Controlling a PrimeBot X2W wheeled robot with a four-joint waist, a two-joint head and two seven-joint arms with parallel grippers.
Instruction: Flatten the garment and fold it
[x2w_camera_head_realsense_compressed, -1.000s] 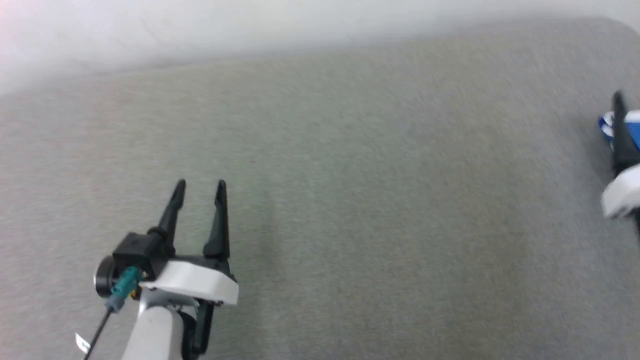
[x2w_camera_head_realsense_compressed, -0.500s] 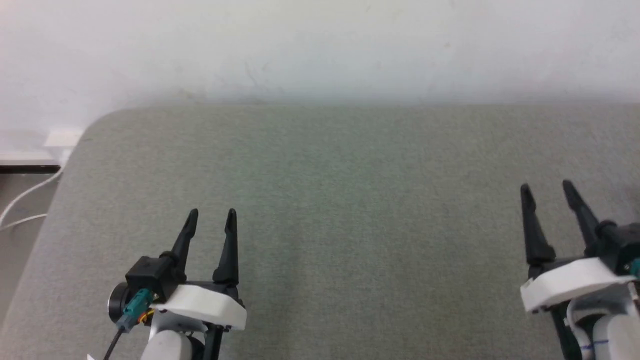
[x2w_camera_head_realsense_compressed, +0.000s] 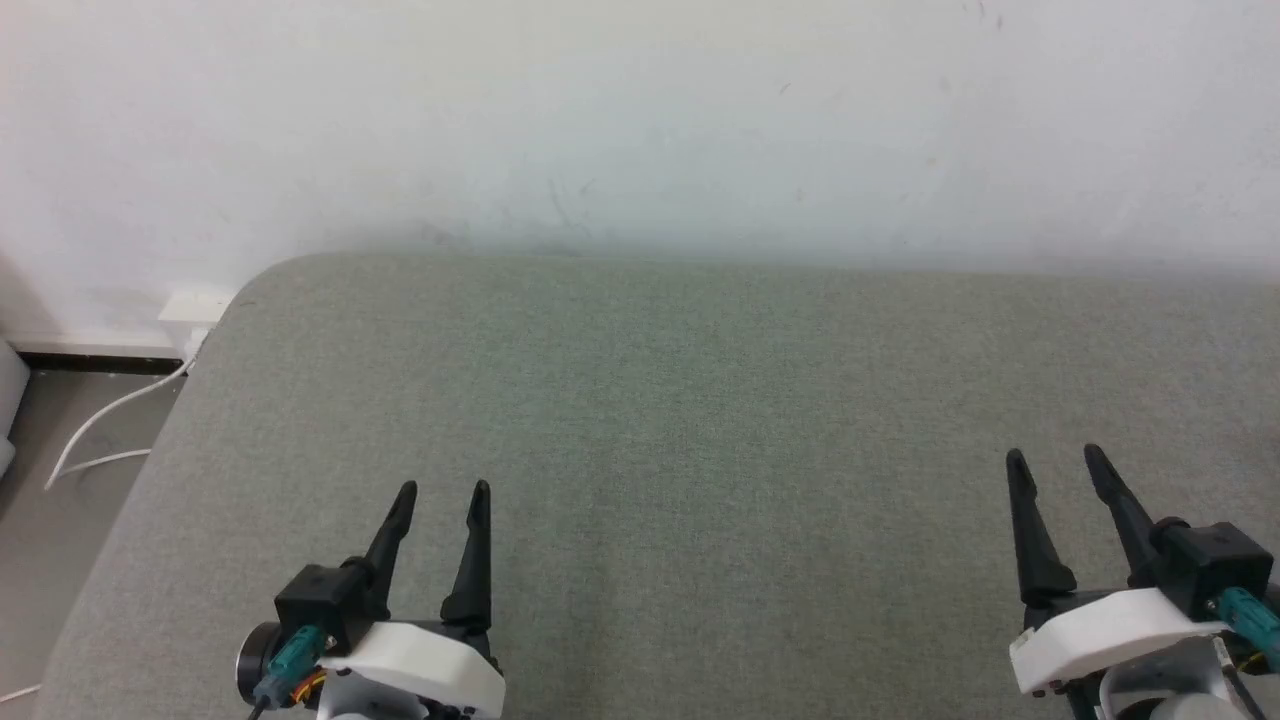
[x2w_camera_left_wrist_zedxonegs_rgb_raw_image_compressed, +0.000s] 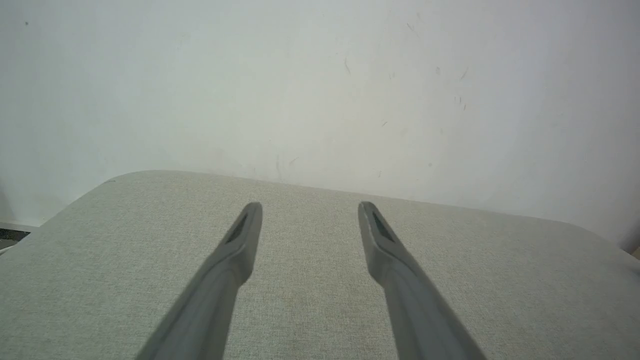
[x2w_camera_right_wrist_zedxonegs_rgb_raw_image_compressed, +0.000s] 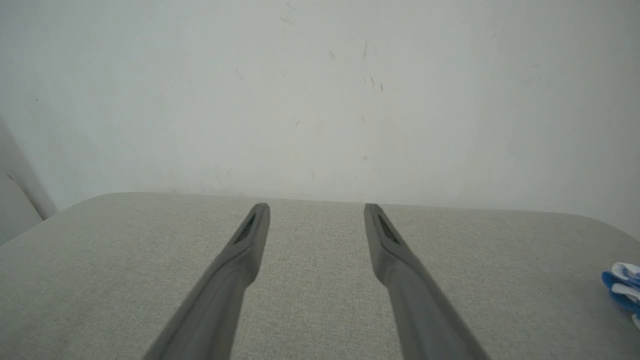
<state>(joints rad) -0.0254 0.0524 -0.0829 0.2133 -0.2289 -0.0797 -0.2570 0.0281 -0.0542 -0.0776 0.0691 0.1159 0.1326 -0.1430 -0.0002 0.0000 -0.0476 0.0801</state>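
No writing, label, brand, number or sign can be read in any view. The marks on the white wall (x2w_camera_head_realsense_compressed: 640, 120) are scuffs and specks, not letters, and the grey table (x2w_camera_head_realsense_compressed: 700, 400) is plain cloth. The bit of blue-and-white garment (x2w_camera_right_wrist_zedxonegs_rgb_raw_image_compressed: 622, 287) in the right wrist view is too small to tell any print.

- The whole head view shifts with the camera: the wall (x2w_camera_head_realsense_compressed: 640, 120) and a white cable (x2w_camera_head_realsense_compressed: 110, 415) on the floor now come in.
- The right gripper (x2w_camera_head_realsense_compressed: 1054, 457) is no longer at the garment (x2w_camera_right_wrist_zedxonegs_rgb_raw_image_compressed: 622, 289); it stands apart from it, fingers spread and empty.
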